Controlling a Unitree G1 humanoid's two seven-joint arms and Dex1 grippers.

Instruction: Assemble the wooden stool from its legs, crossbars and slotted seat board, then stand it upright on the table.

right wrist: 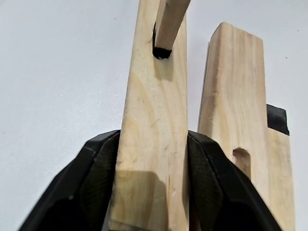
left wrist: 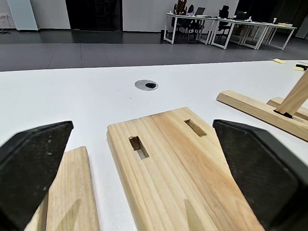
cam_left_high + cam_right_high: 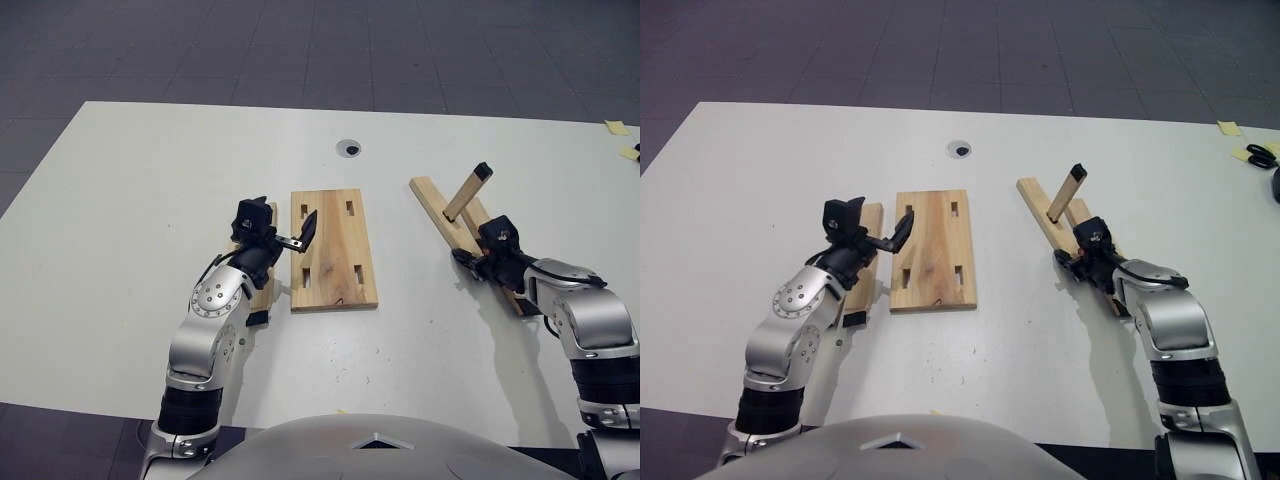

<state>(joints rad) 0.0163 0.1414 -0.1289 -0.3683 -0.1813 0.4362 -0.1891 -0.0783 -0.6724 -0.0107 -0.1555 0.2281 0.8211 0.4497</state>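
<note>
White table [image 3: 120, 250] across the whole scene, dark tiled floor beyond its far edge. Near the middle, lying flat: slotted seat board [image 3: 334, 250], four slots cut through, long side running away from the robot. Just left of the seat board, parallel to it and largely under the left arm: left plank [image 2: 67, 192]. Over the narrow gap between seat board and left plank: left gripper [image 2: 154, 163], jaws spread wide, one finger over the plank, the other over the board's left part, gripping nothing. Beyond the seat board's far end, set into the table: round cable grommet [image 3: 348, 148].

Well to the right of the seat board, lying at a slant: flat plank [image 3: 432, 200], with a tilted stick [image 3: 467, 192] planted in a dark hole in it, black-tipped end up. Just beside that plank, on the side away from the seat board: second plank [image 1: 233, 96], slotted, black-taped at one end. At the flat plank's near end: right gripper [image 1: 151, 159], jaws closed against both long sides of the flat plank. Farther right of the seat board, at the table's edge: yellow notes [image 3: 617, 127].
</note>
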